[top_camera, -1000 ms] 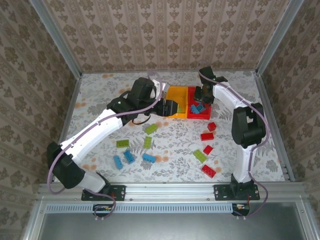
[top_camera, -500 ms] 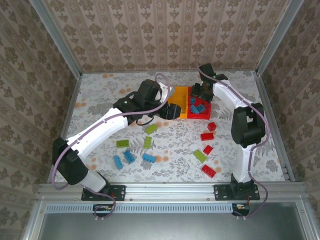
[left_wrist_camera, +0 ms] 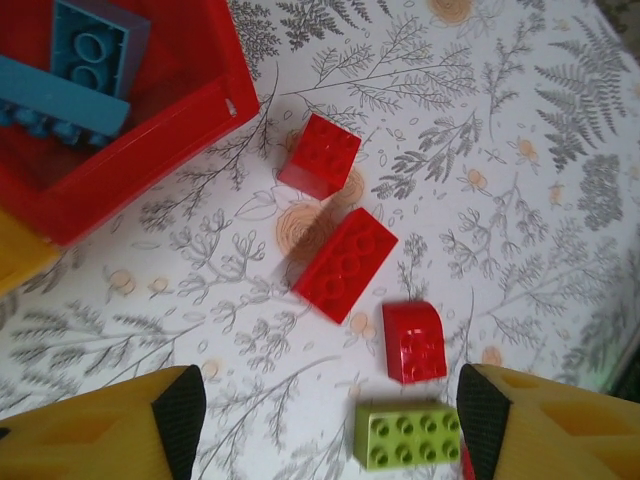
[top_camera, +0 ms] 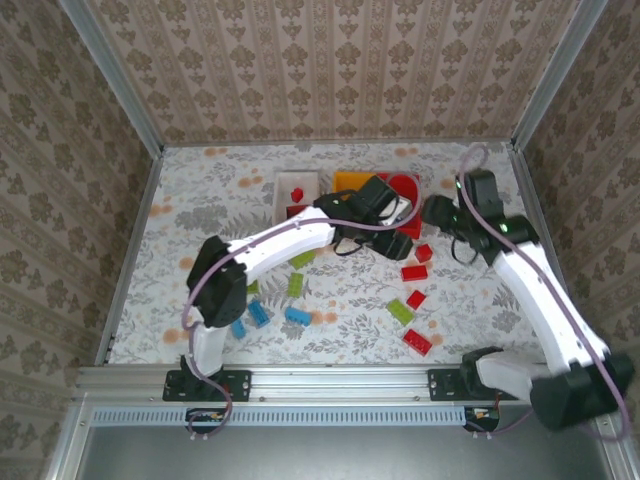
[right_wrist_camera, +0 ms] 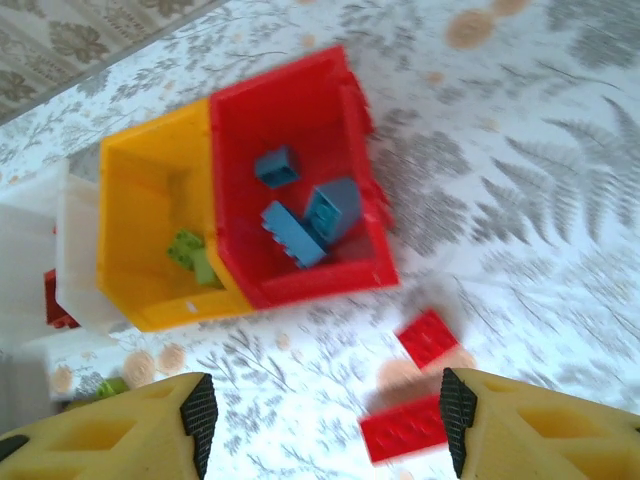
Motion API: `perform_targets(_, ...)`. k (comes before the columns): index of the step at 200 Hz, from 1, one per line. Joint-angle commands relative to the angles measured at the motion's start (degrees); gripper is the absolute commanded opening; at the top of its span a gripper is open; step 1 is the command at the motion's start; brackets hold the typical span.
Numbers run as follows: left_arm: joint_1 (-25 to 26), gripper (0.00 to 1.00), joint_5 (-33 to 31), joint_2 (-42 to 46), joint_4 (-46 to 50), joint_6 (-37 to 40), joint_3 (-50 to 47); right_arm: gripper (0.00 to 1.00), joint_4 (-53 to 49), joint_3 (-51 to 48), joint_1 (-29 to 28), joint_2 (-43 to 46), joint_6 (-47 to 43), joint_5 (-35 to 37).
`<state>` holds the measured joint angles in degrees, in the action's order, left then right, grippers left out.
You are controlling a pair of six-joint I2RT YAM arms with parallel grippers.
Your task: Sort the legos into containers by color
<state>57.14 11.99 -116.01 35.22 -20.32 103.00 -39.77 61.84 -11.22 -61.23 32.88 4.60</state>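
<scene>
Left fingers point(left_wrist_camera: 95, 432) and right fingers point(right_wrist_camera: 100, 435) gape empty as we swing off the red bin point(right_wrist_camera: 310, 283) toward red bricks point(left_wrist_camera: 345, 265) beside it.

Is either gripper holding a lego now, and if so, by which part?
Nothing is held. The left gripper is open and empty, above loose red legos. The right gripper is open and empty too.
</scene>
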Motion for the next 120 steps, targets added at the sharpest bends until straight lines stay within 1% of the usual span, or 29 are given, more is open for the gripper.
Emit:
perform_targets(1,0.5,0.72,-3.4,-4.7,2.0,-5.8,5.6,0.68,-2.5,-6.2,0.3,10.4,2.7,3.9)
perform_targets(14,0.9,0.73,-3.9,-7.8,2.2,-8.9,8.5,0.7,-4.2,-7.4,0.3,15.0,2.8,4.3)
perform_targets(29,1.5,0.76,-4.3,-11.5,2.9,-12.6,12.1,0.72,-6.8,-6.9,0.3,17.6,2.3,4.5)
perform_targets(38,1.8,0.77,-5.4,-13.8,4.5,-15.3,14.9,0.73,-7.7,-6.2,0.3,18.4,1.8,4.4)
perform_targets(62,2.2,0.79,-5.4,-19.9,8.7,-22.8,22.2,0.74,-9.4,-4.7,0.3,19.2,0.9,4.0)
perform_targets(84,2.9,0.81,-4.5,-22.7,7.8,-27.5,24.9,0.74,-10.1,-4.4,0.3,20.0,0.6,3.2)
perform_targets(101,3.4,0.86,-4.3,-24.5,7.5,-30.6,26.6,0.74,-10.5,-4.7,0.3,20.7,0.6,3.0)
perform_targets(120,3.5,0.87,-5.1,-27.0,9.4,-33.6,29.5,0.74,-10.9,-5.0,0.3,21.4,0.4,2.4)
